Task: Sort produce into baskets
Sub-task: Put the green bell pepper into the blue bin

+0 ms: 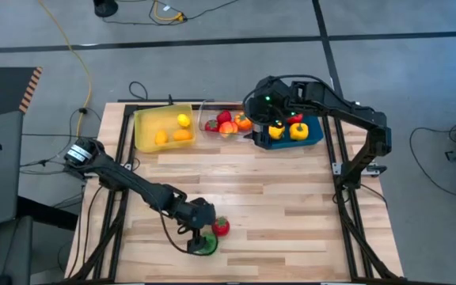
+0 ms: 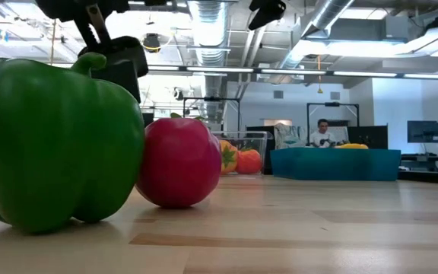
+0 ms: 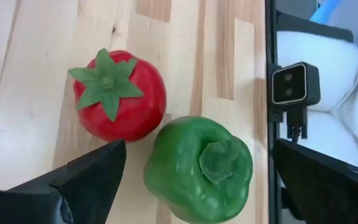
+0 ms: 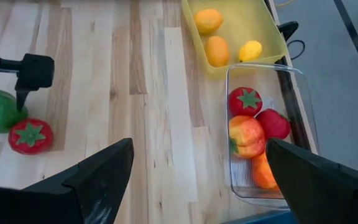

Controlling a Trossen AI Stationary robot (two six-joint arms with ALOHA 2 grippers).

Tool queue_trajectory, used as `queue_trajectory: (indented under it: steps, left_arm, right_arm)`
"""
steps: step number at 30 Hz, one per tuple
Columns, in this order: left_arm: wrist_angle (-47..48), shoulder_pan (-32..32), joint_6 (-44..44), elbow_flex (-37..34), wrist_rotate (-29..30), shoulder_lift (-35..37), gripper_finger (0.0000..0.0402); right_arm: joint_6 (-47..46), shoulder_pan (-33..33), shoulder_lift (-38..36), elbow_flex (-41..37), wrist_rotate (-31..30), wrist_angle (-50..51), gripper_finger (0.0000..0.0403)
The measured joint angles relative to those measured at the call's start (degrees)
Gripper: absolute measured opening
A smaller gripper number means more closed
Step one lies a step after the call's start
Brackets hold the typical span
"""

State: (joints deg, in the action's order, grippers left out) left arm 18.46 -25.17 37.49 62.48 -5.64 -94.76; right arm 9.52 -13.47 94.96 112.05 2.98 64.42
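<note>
With the left gripper (image 3: 194, 186) spread wide over the green pepper (image 3: 197, 168), closing risked nudging away the touching red tomato (image 3: 120, 96).

The table (image 1: 252, 198) is light wood with pale and tan stripes. On it sit a shiny green pepper (image 3: 197, 168) and a red tomato (image 3: 120, 96) with a green star top. Far from the pepper are three bins: a yellow bin (image 1: 145, 131) with yellow and orange fruit, a clear bin (image 4: 303, 112) with red and orange ones (two with green tops), and a blue bin (image 1: 315, 136) with yellow and red peppers.
</note>
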Motion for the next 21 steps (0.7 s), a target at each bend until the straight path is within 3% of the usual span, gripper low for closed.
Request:
queue_trajectory:
  steps: [10, 21]
  left_arm:
    - [-0.62, -3.14, -4.49, 0.0, 2.54, 0.0, 0.0391]
    - [-2.66, -6.62, -5.9, 0.0, 11.01, -0.02, 0.0391]
  right_arm:
    - [-0.02, -0.04, 0.0, 0.0, 0.02, 2.26, 0.0392]
    - [-1.1, -0.04, 0.0, 0.0, 0.02, 2.84, 0.0392]
